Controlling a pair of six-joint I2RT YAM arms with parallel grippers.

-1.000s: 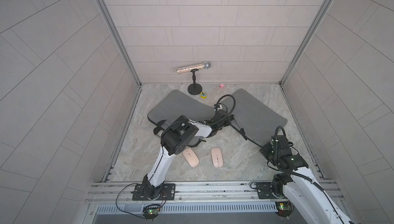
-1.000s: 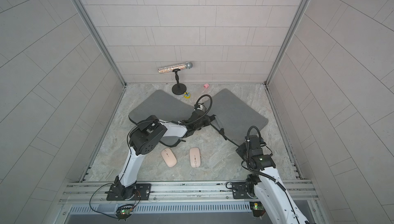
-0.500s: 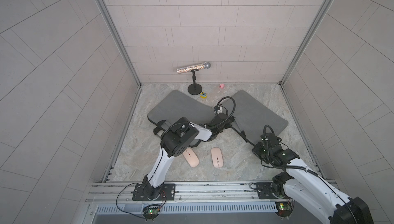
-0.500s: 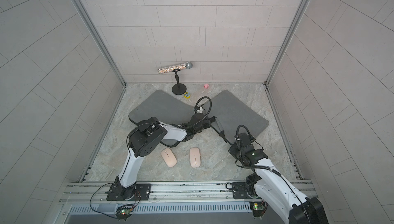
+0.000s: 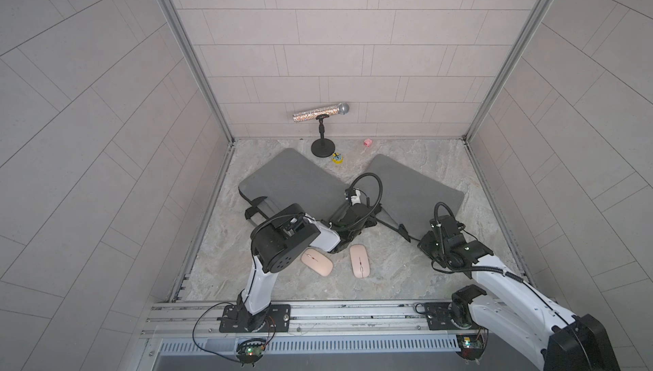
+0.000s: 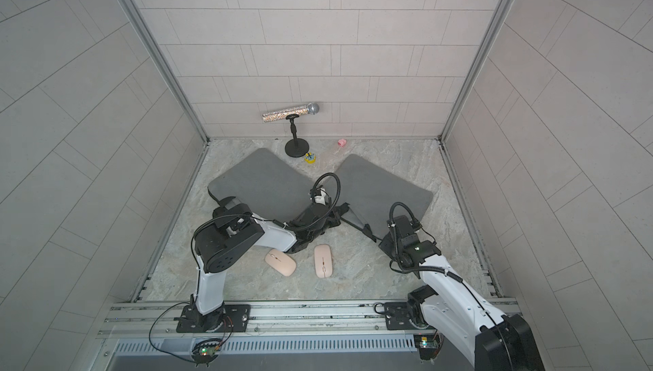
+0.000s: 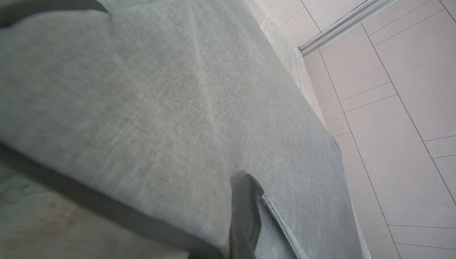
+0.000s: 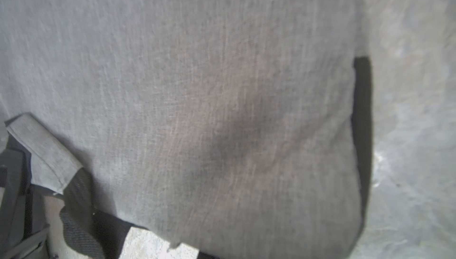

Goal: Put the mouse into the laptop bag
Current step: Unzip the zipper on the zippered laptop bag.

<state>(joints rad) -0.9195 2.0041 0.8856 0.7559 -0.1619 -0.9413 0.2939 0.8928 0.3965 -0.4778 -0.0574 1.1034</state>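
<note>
Two pink mice (image 5: 317, 262) lie nearer than both gray laptop bags (image 5: 293, 182). Right claw (image 5: 426, 243) is pinched together; left claw (image 5: 369, 218), I cannot tell.

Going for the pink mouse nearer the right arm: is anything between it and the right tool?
Nothing visible. Only bare floor separates the right tool from that mouse. The bag strap ends close beside that path, on the far side, and the left arm lies beyond the mouse, not across the path.
</note>
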